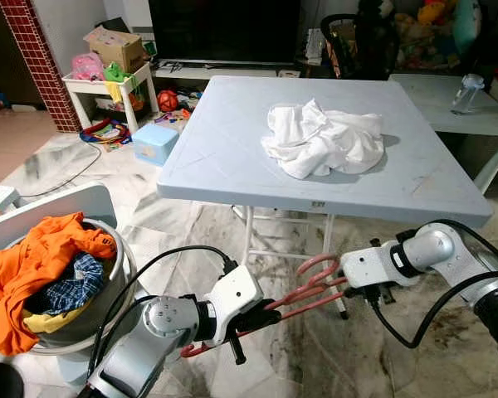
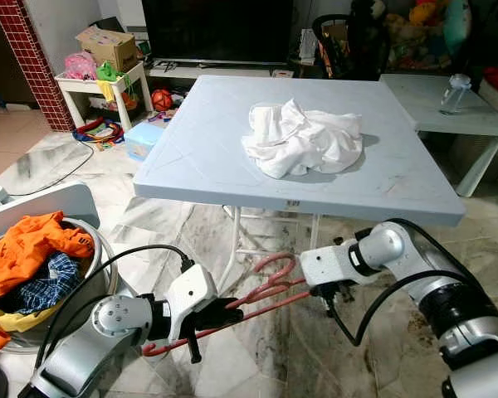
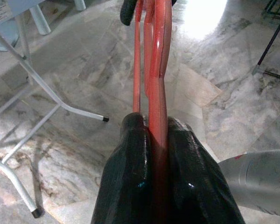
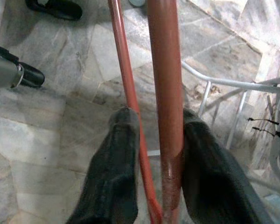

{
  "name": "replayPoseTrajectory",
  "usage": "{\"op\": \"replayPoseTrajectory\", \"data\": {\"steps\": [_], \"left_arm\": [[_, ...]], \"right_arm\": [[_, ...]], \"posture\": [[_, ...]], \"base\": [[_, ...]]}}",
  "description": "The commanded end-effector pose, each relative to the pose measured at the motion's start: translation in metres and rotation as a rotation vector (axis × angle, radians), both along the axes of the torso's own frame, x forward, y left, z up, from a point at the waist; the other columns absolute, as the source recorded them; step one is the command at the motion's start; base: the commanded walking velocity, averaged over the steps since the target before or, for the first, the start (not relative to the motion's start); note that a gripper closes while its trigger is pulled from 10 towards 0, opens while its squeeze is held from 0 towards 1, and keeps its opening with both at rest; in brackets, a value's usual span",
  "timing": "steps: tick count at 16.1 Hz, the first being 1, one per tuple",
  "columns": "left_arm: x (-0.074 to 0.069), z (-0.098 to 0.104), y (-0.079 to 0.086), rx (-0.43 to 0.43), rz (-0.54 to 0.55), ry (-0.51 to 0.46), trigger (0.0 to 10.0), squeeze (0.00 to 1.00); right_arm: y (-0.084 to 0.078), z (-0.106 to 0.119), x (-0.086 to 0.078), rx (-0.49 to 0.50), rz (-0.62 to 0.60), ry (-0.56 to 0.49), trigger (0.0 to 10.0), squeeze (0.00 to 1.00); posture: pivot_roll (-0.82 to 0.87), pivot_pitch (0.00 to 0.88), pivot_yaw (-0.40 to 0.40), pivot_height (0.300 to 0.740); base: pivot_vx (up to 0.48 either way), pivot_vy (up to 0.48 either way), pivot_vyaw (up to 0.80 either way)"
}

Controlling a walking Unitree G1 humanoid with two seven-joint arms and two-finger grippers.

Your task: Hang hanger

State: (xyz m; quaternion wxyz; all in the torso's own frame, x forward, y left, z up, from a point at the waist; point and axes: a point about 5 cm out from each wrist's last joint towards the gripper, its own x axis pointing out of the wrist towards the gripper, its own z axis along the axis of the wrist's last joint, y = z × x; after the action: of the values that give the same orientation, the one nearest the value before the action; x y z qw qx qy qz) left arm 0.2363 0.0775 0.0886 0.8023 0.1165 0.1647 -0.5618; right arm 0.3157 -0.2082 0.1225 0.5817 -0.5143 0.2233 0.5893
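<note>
- Head views: a red plastic clothes hanger [image 1: 303,292] sits in the lower centre of the frame, below the front edge of the pale blue square folding table [image 1: 232,166]. The left gripper [image 1: 261,319] and right gripper [image 1: 349,280] each clamp one end. Its long axis runs from lower left to upper right, with the hook curling upward near the right gripper. It is lifted but not yet hung, and no rail is visible

- Left wrist view: black fingers [image 3: 130,186] clenched on the hanger's bars

- Right wrist view: fingers [image 4: 116,154] grasping two bars
</note>
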Motion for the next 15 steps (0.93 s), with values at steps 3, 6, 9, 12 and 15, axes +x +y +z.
{"op": "replayPoseTrajectory", "data": {"steps": [3,6,9,12,15], "left_arm": [[0.0010,0.0038,-0.0028,0.001,-0.010,-0.025,10.0,0.00],[0.0009,0.0037,-0.0029,0.001,-0.009,-0.025,10.0,0.00],[0.0012,0.0039,-0.0026,0.005,-0.012,-0.027,10.0,0.00],[0.0013,0.0036,-0.0034,0.008,-0.006,-0.030,10.0,0.00],[0.0059,0.0000,-0.0003,0.033,0.031,-0.062,10.0,1.00]], "right_arm": [[0.0016,0.0065,0.0054,-0.006,0.014,-0.022,0.0,0.00],[0.0013,0.0062,0.0062,-0.002,0.013,-0.021,0.0,0.00],[0.0008,0.0044,0.0060,0.007,0.012,-0.018,0.0,0.00],[-0.0025,0.0021,0.0043,0.003,0.011,-0.014,0.0,0.00],[-0.0058,0.0033,0.0069,0.004,-0.002,-0.034,0.0,0.00]], "posture": [[0.04,0.000,-0.012,0.740],[0.04,0.000,-0.010,0.740],[0.05,0.000,-0.012,0.740],[0.06,0.000,-0.019,0.740],[0.05,0.000,-0.025,0.740]], "base": [[0.000,0.000,0.00],[0.000,0.000,0.00],[0.000,0.000,0.00],[0.000,0.000,0.00],[0.000,0.000,0.00]]}}
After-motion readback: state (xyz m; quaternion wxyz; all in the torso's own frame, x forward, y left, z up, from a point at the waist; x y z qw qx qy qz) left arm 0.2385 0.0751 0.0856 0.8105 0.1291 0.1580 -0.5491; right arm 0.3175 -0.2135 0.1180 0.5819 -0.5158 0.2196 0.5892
